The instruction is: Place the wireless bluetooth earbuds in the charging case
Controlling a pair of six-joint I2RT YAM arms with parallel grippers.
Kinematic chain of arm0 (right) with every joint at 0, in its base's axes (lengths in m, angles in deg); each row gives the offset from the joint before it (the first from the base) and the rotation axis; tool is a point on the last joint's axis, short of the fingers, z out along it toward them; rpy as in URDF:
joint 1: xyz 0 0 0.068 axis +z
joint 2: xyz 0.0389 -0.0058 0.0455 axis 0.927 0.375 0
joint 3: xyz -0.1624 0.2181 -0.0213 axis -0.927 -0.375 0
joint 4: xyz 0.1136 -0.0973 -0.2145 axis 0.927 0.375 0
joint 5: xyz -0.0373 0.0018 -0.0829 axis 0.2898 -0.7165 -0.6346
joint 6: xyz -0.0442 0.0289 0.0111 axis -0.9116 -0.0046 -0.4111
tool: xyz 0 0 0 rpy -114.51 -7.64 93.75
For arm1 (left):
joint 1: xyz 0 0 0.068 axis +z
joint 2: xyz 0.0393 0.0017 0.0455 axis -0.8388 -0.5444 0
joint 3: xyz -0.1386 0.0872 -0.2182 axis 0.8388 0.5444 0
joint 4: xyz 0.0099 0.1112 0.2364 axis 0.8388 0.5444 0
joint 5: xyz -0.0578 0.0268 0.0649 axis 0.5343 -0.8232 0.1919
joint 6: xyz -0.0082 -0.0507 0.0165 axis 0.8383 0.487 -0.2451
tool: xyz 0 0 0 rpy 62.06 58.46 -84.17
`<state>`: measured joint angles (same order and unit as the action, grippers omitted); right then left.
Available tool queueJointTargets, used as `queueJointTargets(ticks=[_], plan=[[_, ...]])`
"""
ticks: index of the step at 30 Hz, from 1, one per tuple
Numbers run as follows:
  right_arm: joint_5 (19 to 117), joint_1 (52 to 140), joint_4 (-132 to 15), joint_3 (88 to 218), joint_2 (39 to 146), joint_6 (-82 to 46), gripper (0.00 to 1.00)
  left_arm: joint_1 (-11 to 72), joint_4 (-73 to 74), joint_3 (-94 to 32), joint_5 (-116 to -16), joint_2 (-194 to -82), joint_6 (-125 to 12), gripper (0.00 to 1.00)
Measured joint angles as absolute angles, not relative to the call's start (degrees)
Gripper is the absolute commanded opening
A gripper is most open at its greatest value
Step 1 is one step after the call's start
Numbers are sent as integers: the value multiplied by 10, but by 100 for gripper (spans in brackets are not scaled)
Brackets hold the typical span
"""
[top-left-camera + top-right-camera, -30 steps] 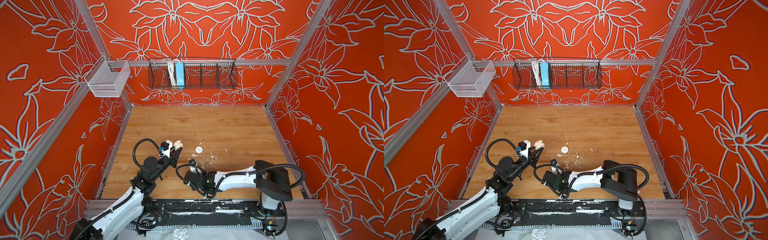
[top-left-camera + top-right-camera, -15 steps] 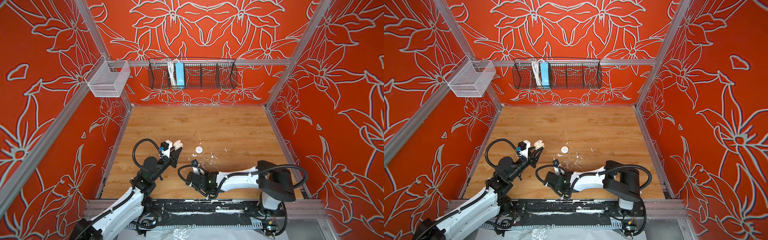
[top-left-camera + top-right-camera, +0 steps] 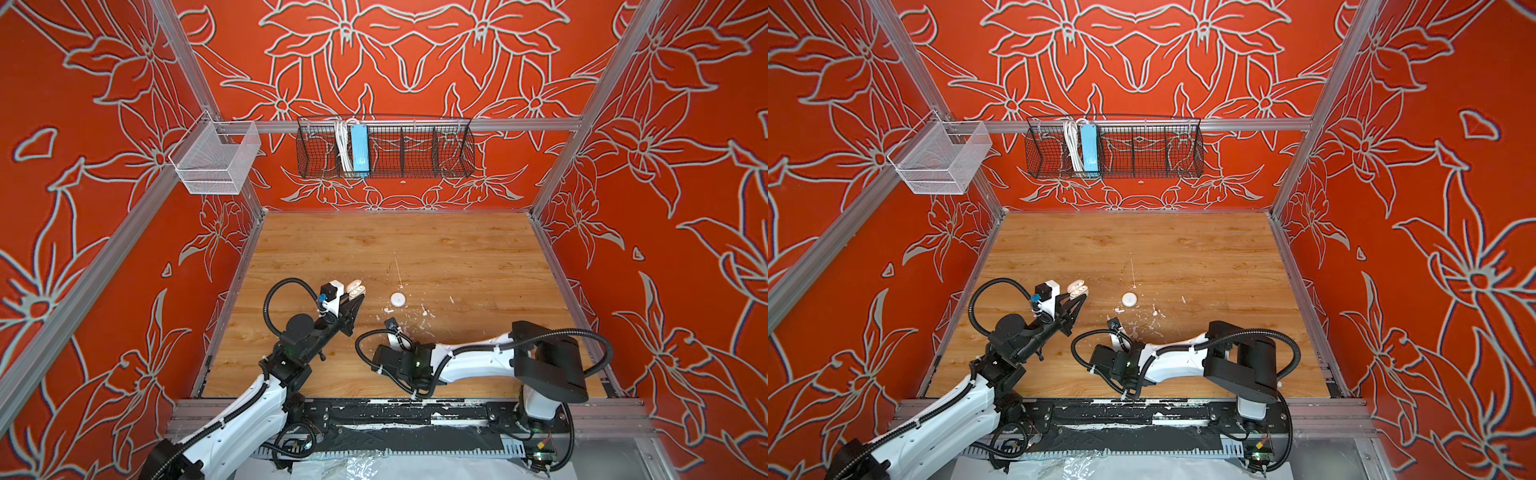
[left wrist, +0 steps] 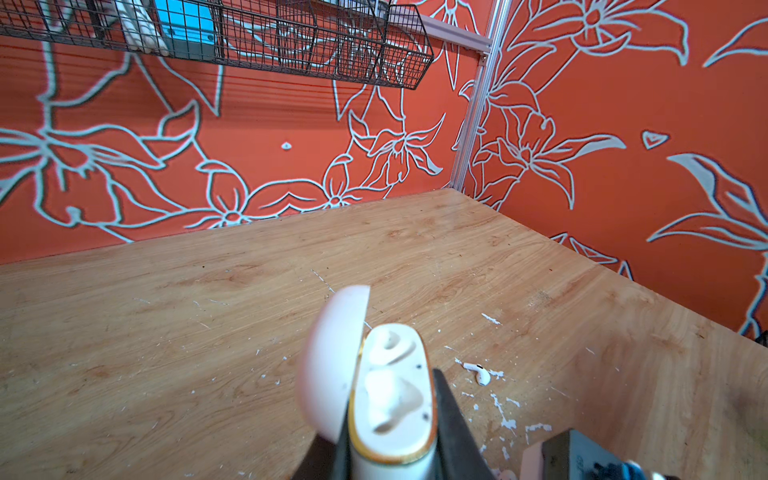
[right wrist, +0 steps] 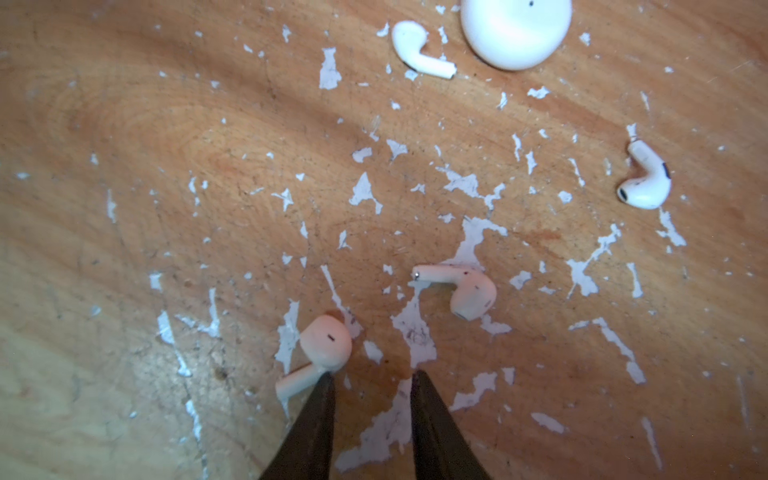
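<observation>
Left pincer [image 3: 353, 296] is clamped on the case [image 3: 356, 289], left of centre in both top views and well in from the counter's left rail. The case's lid is hinged open and both wells face up in the left wrist view. It is held up off the counter [image 3: 415, 249].

Right pincer [image 5: 372, 375] has its jaws a narrow gap apart with nothing between them, tips low over the wood. Four earbuds [image 5: 461, 291] lie loose among paint flecks [image 5: 363, 191].
- The pinkish earbud [image 5: 322, 349] has its stem right at one tip; contact can't be told.
- The second earbud lies just past the gap, apart from both tips.
- The third earbud [image 5: 646, 178] is well off to the side.
- The fourth earbud [image 5: 419, 48] is just beside the round case [image 5: 515, 29], with a sliver of wood between them.

In both top views the round case [image 3: 398, 298] sits low centre, with the flecked patch just below and right of it. Bare wood runs from there to the back edge and out to the right rail. The right arm stretches along the near edge from lower right. A bare strip of counter separates the two pincers.
</observation>
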<state>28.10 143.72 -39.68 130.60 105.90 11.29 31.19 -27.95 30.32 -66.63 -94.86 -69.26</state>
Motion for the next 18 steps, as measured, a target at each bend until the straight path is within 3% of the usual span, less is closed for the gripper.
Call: queueJointTargets(ticks=[18], plan=[[268,1416,-418,1320,1079,97,33,312,-277,303,-666,-944,-693,0]])
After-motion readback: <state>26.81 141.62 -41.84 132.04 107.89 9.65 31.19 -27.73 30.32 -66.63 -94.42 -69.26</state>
